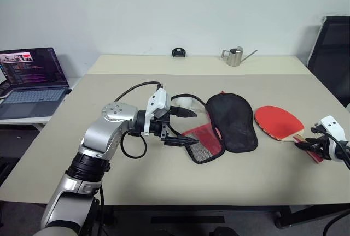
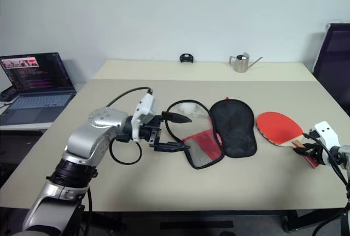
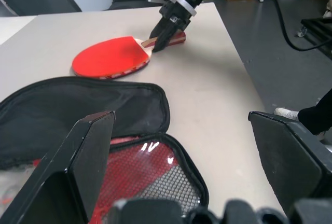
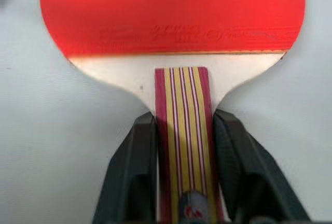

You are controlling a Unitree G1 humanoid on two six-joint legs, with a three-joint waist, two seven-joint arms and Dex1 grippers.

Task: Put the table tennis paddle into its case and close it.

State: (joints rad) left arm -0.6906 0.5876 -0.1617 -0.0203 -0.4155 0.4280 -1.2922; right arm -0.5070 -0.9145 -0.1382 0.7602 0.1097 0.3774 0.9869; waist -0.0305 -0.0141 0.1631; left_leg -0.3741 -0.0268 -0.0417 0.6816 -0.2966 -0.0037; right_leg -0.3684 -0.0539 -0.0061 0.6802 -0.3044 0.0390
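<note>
Two grippers on the tan table (image 1: 164, 192), and the action is out on the right. The right gripper (image 4: 182, 146) has its two black fingers (image 4: 134, 172) pressed against either side of the striped handle of the table tennis paddle (image 1: 279, 122) — clamped on it, with the handle running straight down between them. That paddle lies flat on the table, red face up, near the right edge, handle pointing toward the robot's right side.

Just to its left lies the case (image 1: 229, 121), unzipped and spread open: a black half lies flat beside the paddle's blade, close to it but not quite touching, and a red half with a mesh panel is folded out toward the left arm.

The left gripper (image 1: 180, 128) hovers at that red mesh flap, pointing across toward the right, its fingers spread wide apart — nothing between them.

Inside the case's open half sits something small, white and round (image 1: 183, 104). Far back on the table are a small metal watering can (image 1: 236, 56) and a small black object (image 1: 179, 52). An open laptop (image 1: 30, 80) stands on a lower surface off to the left.
</note>
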